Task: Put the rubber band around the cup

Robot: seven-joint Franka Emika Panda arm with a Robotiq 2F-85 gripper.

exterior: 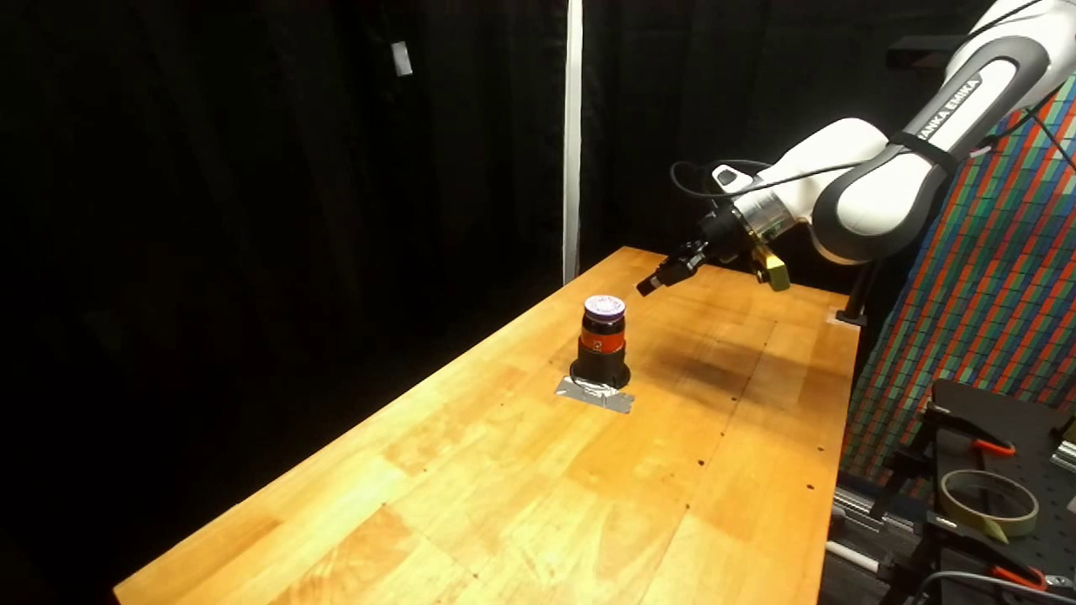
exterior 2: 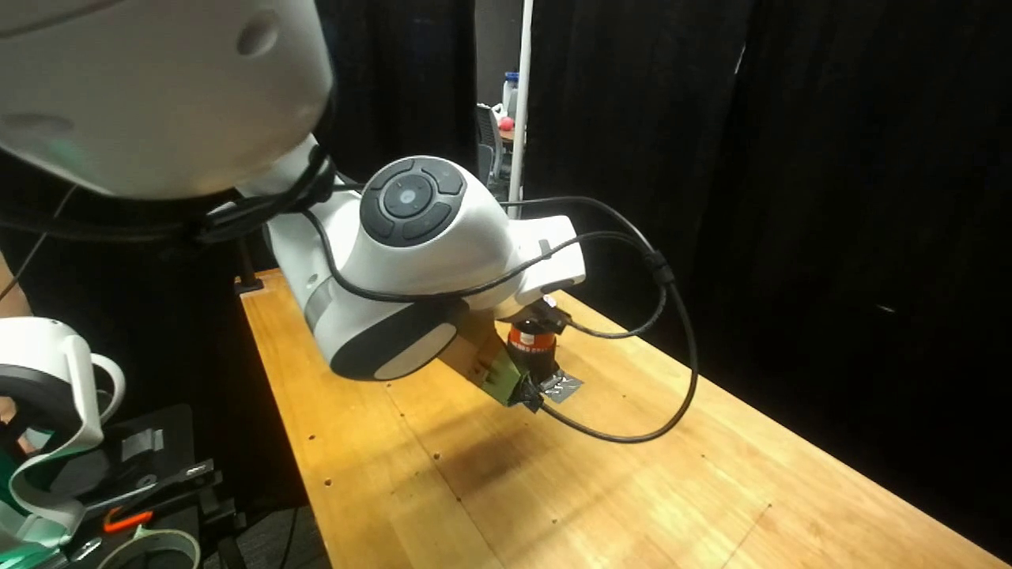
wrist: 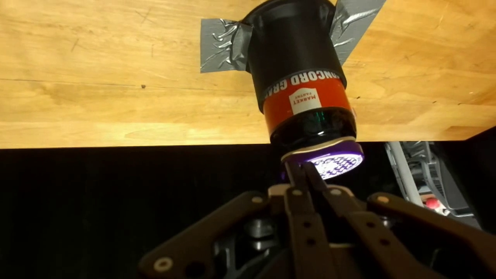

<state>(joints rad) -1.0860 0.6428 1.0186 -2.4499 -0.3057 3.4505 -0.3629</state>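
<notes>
On my screens the cup (exterior: 603, 340) is standing upright on the wooden table (exterior: 538, 470), its orange-red label (wrist: 331, 95) showing between a purple lid (wrist: 334, 162) and the black sleeve (wrist: 294, 46) enclosing its lower part. Silver tape (wrist: 223, 48) is pinning that sleeve to the table on either side of the cup's foot. My gripper (wrist: 303, 166) is hovering just above and beside the cup's top, seemingly apart from it in an exterior view; its fingers (wrist: 295, 176) are lying together at the tips, nothing showing between them.

I'm not finding a rubber band for certain. A pale tan line (wrist: 321, 146) is running around the cup just under its lid, and I'm not managing to tell band from lid edge. If I'm looking at the band, dropping the fingertips along the cup's side could be dragging it loose. If I'm not, I'm risking a descent onto the cup with nothing to place. Depth is worrying me too: the wrist view is showing the tips overlapping the lid, so I could be misjudging the gap, knocking the cup sideways and straining the tape. Turning sharply could also be swinging the slack cable (exterior 2: 658, 269) into the cup.
</notes>
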